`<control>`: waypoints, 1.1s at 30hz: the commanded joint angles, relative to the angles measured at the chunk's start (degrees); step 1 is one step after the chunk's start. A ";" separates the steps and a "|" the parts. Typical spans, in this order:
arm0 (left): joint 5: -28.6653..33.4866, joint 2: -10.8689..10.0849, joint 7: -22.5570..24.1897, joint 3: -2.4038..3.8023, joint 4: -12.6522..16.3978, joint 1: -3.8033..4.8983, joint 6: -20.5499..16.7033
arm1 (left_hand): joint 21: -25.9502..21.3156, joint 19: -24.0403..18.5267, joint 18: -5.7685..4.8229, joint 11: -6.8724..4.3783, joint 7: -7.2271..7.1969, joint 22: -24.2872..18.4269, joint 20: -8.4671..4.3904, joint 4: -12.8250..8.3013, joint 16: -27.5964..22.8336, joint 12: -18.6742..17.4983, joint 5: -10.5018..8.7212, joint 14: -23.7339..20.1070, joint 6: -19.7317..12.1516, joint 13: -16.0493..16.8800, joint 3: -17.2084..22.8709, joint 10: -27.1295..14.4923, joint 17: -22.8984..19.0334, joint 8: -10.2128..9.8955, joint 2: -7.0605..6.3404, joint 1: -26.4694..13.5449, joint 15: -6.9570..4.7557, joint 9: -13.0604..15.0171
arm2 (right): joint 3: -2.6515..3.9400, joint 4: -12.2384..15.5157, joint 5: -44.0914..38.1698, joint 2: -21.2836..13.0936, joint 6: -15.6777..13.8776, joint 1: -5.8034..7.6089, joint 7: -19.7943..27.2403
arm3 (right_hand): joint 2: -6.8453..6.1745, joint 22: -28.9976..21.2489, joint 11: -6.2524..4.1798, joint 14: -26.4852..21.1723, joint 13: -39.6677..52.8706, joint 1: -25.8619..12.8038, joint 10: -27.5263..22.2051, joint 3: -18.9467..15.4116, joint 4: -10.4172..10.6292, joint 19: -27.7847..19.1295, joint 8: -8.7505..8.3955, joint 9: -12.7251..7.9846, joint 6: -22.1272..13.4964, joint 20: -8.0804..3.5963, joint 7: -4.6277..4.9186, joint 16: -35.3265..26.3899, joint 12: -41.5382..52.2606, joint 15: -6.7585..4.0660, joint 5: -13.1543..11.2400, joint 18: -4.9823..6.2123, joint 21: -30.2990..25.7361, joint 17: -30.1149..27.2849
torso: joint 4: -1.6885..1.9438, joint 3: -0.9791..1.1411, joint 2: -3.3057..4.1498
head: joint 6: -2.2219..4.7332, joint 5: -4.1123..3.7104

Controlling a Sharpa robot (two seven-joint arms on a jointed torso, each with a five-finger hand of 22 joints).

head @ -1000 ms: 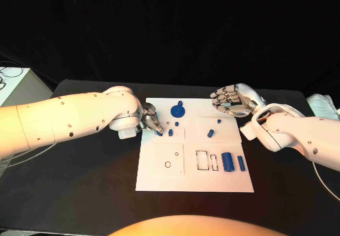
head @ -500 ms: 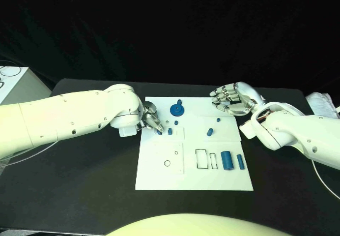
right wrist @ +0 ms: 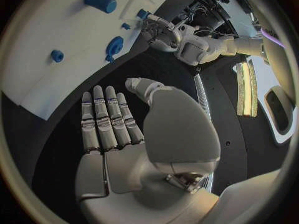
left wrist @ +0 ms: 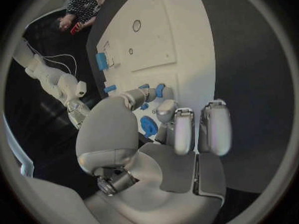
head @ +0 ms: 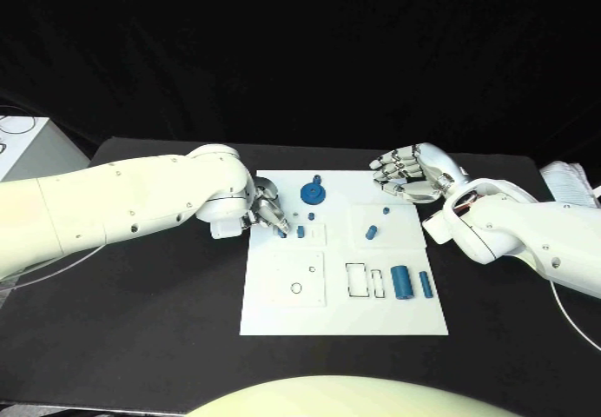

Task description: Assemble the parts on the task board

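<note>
The white task board (head: 282, 304) lies mid-table. My left hand (head: 268, 214) hovers over its far left corner, fingertips (left wrist: 140, 94) pinching a small blue part (head: 300, 232) (left wrist: 160, 90). A tiny blue part (head: 311, 218) and a blue disc with a knob (head: 313, 193) (left wrist: 148, 126) lie close by. A blue peg (head: 372, 233), a small blue piece (head: 387, 211), a blue cylinder (head: 401, 283) and a thinner one (head: 425, 285) lie further right. My right hand (head: 411, 174) (right wrist: 109, 119) floats empty off the far right corner.
Rectangular cut-outs (head: 359, 282) sit beside the cylinders and a raised plate with a ring hole (head: 297, 288) lies on the near left of the board. A white box (head: 25, 148) stands at the table's far left. Pale objects (right wrist: 249, 89) lie to the right.
</note>
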 commanded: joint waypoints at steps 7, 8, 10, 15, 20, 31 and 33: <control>0.37 1.21 -0.13 -0.42 -0.41 -0.52 2.29 | 0.20 0.23 -0.60 0.01 -1.78 6.90 -0.11 -7.00 0.27 0.00 -0.07 4.20 2.11 -0.04 7.03 0.45 7.84 0.37 0.68 -1.45 -0.37 0.18 | 0.02 0.26 -0.28 -0.10 0.26 -0.02 0.65 | -0.09 -0.08 0.28 0.29 -0.05 -0.58 0.33 0.39 -0.15 -0.56 -0.09 -0.10 0.50 -0.11 2.59 0.17 -0.26 0.15 0.10 0.08 -0.29 -0.12 | -0.02 -0.03 0.06 | -0.09 -0.13; 0.18 1.28 -0.13 -0.44 -0.46 -0.52 2.23 | 0.21 0.23 -0.60 -0.01 -1.81 6.91 -0.12 -6.87 0.29 0.00 -0.14 4.21 2.14 -0.01 6.86 0.48 7.87 0.37 0.75 -1.63 -0.39 0.23 | 0.02 0.27 -0.28 -0.10 0.26 -0.02 0.65 | -0.09 -0.08 0.28 0.29 -0.05 -0.58 0.33 0.39 -0.15 -0.56 -0.09 -0.10 0.50 -0.11 2.59 0.17 -0.26 0.15 0.10 0.08 -0.29 -0.12 | -0.02 -0.04 0.07 | -0.12 -0.17; -0.22 1.43 -0.13 -0.48 -0.60 -0.52 2.18 | 0.19 0.21 -0.60 -0.05 -1.85 6.90 -0.14 -6.72 0.28 -0.04 -0.21 4.20 2.16 -0.05 6.63 0.49 7.84 0.37 0.86 -1.83 -0.41 0.28 | 0.02 0.29 -0.28 -0.11 0.26 -0.02 0.65 | -0.09 -0.08 0.28 0.29 -0.05 -0.58 0.33 0.39 -0.15 -0.56 -0.09 -0.10 0.50 -0.11 2.59 0.17 -0.26 0.15 0.10 0.08 -0.29 -0.12 | -0.01 -0.03 0.06 | -0.12 -0.21; -0.75 1.70 -0.19 -0.56 -0.98 -0.52 2.72 | 0.15 0.18 -0.59 -0.10 -1.94 6.88 -0.18 -6.45 0.29 -0.02 -0.40 4.20 2.17 0.06 6.05 0.57 7.86 0.35 1.01 -2.21 -0.45 0.40 | 0.02 0.39 -0.28 -0.14 0.26 -0.02 0.66 | -0.09 -0.08 0.28 0.29 -0.05 -0.58 0.33 0.39 -0.15 -0.56 -0.09 -0.10 0.50 -0.11 2.59 0.17 -0.26 0.15 0.10 0.08 -0.29 -0.12 | 0.06 0.01 -0.02 | -0.19 -0.34; -1.00 1.92 -0.24 -0.61 -1.26 -0.52 3.23 | 0.14 0.16 -0.60 -0.22 -2.14 6.90 -0.27 -5.75 0.31 -0.06 -0.59 4.19 2.17 0.18 4.30 0.62 7.88 0.25 1.11 -3.14 -0.56 0.64 | 0.02 0.51 -0.28 -0.19 0.26 -0.01 0.66 | -0.09 -0.08 0.28 0.29 -0.05 -0.58 0.33 0.39 -0.15 -0.56 -0.09 -0.10 0.50 -0.11 2.59 0.17 -0.26 0.15 0.10 0.08 -0.29 -0.12 | 0.04 0.01 0.00 | -0.20 -0.38; -1.85 2.01 -0.28 -0.65 -1.65 -0.52 3.72 | 0.03 0.15 -0.60 -0.52 -2.58 6.88 -0.52 -2.80 0.32 -0.24 -1.30 4.16 2.58 0.23 -1.83 0.24 7.89 -0.32 0.88 -5.86 -0.83 1.00 | 0.02 0.62 -0.28 -0.31 0.25 -0.01 0.65 | -0.09 -0.09 0.28 0.28 -0.05 -0.62 0.35 0.42 -0.19 -0.67 -0.09 -0.10 0.51 -0.10 2.59 0.16 -0.28 0.15 0.12 0.08 -0.33 -0.14 | 0.04 -0.01 -0.01 | -0.18 -0.46; -1.94 1.97 -0.28 -0.66 -1.65 -0.52 3.93 | -0.02 0.13 -0.60 -0.53 -2.60 6.85 -0.55 -2.39 0.31 -0.28 -1.38 4.15 2.64 0.23 -2.88 0.14 7.86 -0.46 0.64 -6.13 -0.85 1.02 | 0.02 0.63 -0.28 -0.34 0.23 -0.01 0.66 | -0.10 -0.09 0.27 0.27 -0.05 -0.65 0.36 0.44 -0.21 -0.73 -0.09 -0.10 0.52 -0.10 2.60 0.16 -0.29 0.15 0.12 0.08 -0.35 -0.16 | 0.04 -0.02 -0.01 | -0.19 -0.45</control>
